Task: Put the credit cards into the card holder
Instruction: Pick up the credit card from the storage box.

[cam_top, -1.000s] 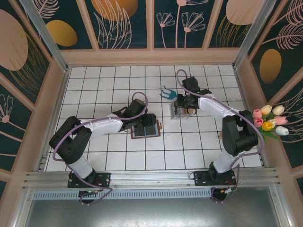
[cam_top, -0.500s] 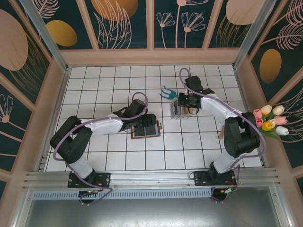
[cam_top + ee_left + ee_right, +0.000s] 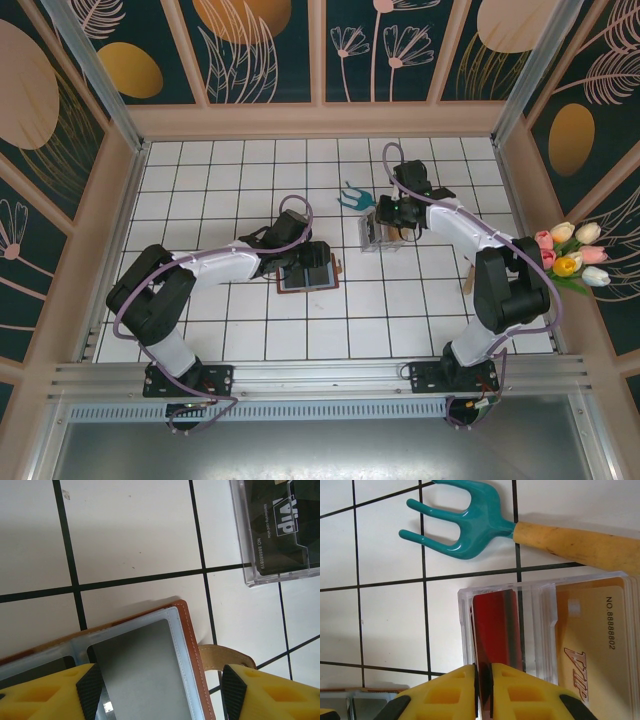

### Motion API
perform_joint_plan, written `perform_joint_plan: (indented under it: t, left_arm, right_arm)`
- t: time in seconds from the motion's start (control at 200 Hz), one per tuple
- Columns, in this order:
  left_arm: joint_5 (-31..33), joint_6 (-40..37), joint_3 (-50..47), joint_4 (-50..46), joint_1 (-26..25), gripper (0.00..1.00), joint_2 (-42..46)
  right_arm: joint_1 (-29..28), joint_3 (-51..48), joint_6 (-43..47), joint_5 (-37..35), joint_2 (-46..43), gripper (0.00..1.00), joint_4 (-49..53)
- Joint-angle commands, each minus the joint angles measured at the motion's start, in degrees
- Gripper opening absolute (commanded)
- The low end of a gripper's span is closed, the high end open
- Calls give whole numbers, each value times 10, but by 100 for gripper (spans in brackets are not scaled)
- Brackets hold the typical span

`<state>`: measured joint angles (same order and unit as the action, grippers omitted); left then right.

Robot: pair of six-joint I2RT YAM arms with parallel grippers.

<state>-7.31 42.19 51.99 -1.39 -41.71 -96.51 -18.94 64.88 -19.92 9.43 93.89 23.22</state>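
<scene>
The left arm and right arm: black joints, white forearm sleeves, looping purple cables, black base plates, yellow fingers faced with black pads.

The right gripper has its yellow fingers slightly apart around the near edge of a red card, which stands tilted in the left part of a clear plastic box. In the box's right part lies a tan card – lettered VIP, flat and face up. Just beyond the box a teal garden fork lies on the white tiled table, its tines pointing left and its yellowish handle running off right. At the lower left corner shows a sliver of the brown-edged card holder.
</scene>
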Motion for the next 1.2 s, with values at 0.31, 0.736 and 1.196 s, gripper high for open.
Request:
perform_joint_plan:
  t: [0.31, 0.736, 1.196]
  left_arm:
    - [-10, -11, 18, -9, 3, 67, -13]
    - [-11, -12, 19, -9, 3, 67, -13]
    - [-14, -14, 15, -10, 3, 67, -13]
  right_arm:
    - [18, -21, -11, 62, -6, 18, -26]
    - [26, -25, -13, 95, -4, 18, -37]
    - [34, -31, -9, 93, -17, 10, -35]
